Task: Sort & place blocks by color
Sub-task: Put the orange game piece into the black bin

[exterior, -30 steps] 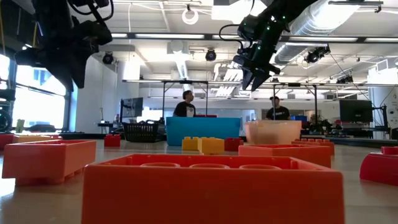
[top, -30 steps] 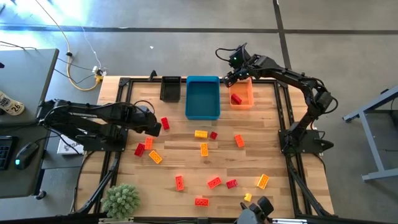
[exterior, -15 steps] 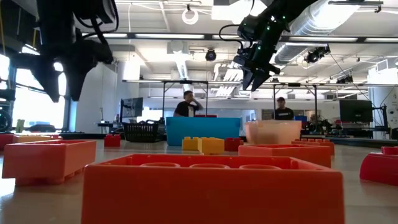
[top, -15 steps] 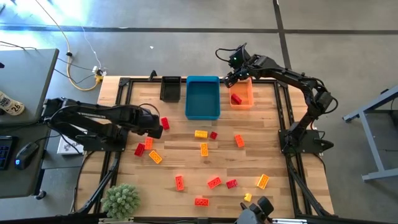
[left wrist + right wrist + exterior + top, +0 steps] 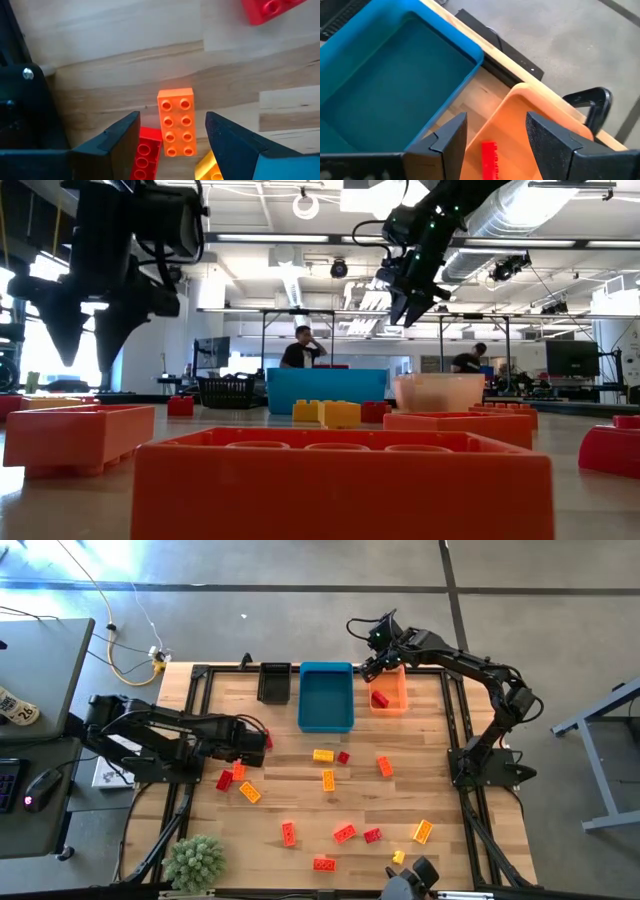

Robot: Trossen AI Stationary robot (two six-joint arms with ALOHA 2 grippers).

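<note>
Small studded blocks in red, orange and yellow lie scattered over the wooden table. My left gripper [image 5: 252,745] hangs open over the table's left part, above an orange block [image 5: 176,122]. That block lies flat between a red block [image 5: 147,157] and a yellow one [image 5: 209,170]; the fingers stand above it, clear of it. Another red block [image 5: 270,10] lies farther off. My right gripper [image 5: 385,662] hovers open over the orange bin [image 5: 520,92], where one red block [image 5: 490,160] lies.
The black bin [image 5: 274,682], blue bin [image 5: 304,700] and orange bin [image 5: 402,690] stand in a row along the far edge. Several more blocks lie mid-table [image 5: 328,780] and near the front [image 5: 344,833]. A green plant [image 5: 195,862] sits at the near left corner.
My left gripper has opened, come down toward the table and shifted a little toward the near edge, over the group of blocks at the left.
</note>
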